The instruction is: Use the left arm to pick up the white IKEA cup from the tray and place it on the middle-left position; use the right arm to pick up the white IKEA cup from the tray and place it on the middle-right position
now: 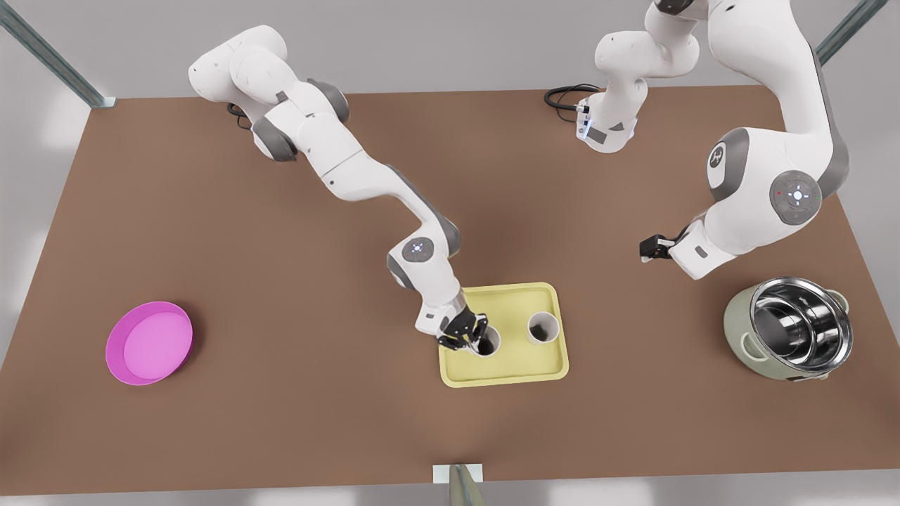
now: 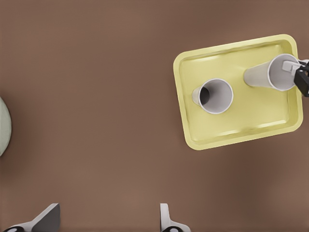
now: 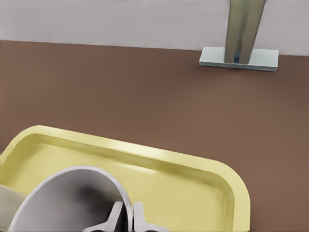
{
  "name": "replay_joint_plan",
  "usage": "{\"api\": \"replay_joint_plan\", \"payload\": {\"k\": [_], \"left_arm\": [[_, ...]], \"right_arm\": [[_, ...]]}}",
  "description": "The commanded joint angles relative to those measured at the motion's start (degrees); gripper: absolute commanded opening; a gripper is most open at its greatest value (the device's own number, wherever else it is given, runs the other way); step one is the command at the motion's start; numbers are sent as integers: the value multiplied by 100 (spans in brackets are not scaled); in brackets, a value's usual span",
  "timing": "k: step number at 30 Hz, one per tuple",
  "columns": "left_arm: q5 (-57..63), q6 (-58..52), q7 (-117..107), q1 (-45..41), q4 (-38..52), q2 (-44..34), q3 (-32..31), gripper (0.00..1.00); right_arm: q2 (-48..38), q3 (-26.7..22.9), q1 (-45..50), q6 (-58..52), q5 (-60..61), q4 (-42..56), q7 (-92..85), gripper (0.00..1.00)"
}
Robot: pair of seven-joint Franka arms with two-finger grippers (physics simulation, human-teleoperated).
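Observation:
Two white cups stand on the pale yellow tray [image 1: 513, 369]. The right gripper [image 1: 472, 337], on the arm at the front view's left, is down at the cup [image 1: 490, 342] nearer that side. Up close its fingertips [image 3: 116, 218] pinch that cup's rim [image 3: 72, 193] over the tray [image 3: 193, 169]. The other cup [image 1: 543, 327] stands free. The left gripper [image 1: 650, 247], on the arm at the front view's right, hangs above bare table. It is open, its fingers [image 2: 46, 217] far apart. From there I see the tray [image 2: 231, 130], the free cup [image 2: 215, 96] and the gripped cup [image 2: 270, 72].
A pale green pot holding a steel bowl [image 1: 791, 330] sits at the front view's right, its edge also visible [image 2: 2, 125]. A round magenta dish [image 1: 149, 342] lies at the front view's left. A metal post [image 3: 240, 34] stands at the table edge near the tray.

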Motion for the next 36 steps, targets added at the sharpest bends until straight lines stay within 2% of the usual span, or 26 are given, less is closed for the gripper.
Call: {"api": "replay_joint_plan", "payload": {"k": [1,4,6,8,11,13,15,17,23,26,29,30,31,32,36], "left_arm": [[-4,-8,-53,0,2,-5,-2,100],[-5,62,-53,-9,37,3,-2,100],[-5,88,-53,-26,46,12,-2,100],[4,141,-53,-97,54,30,-2,100],[4,440,-211,-351,72,258,-2,100],[-5,633,-211,-510,72,434,-2,100],[-31,791,-325,-527,72,627,-2,100],[-13,1011,-553,-720,63,829,-2,100],[-5,2136,-1503,-1222,81,1586,-2,100],[-5,2426,-1872,-1283,846,2315,-2,100],[4,2567,-1819,-1257,854,2499,34,100],[4,2698,-1828,-1257,863,2561,34,100],[13,2751,-1828,-1257,863,2579,34,100],[13,2804,-1819,-1257,863,2675,34,100],[4,3015,-1819,-1266,723,2930,34,100]], "right_arm": [[-120,4,11,-69,-7,8,419,4],[-885,21,-190,-1088,336,-10,393,4],[-1052,39,-612,-1510,336,-124,60,4],[-1518,355,-1473,-2160,327,-616,-1688,4],[-1834,355,-2440,-3356,336,-695,-4431,4],[-1834,601,-3073,-3637,345,-774,-5442,4],[-1834,610,-3363,-3927,345,-801,-6304,4],[-1782,610,-3574,-3919,354,-819,-6998,4],[-1509,619,-3671,-3312,723,-819,-7113,6],[-1421,619,-3654,-3312,846,-819,-7034,9],[-1298,619,-3689,-3321,846,-827,-7201,9],[-1289,619,-3698,-3321,846,-827,-7263,14],[-1289,610,-3698,-3330,846,-819,-7271,51],[-1298,610,-3698,-3330,846,-819,-7271,100],[-1298,610,-3724,-3330,846,-819,-7263,100]]}}
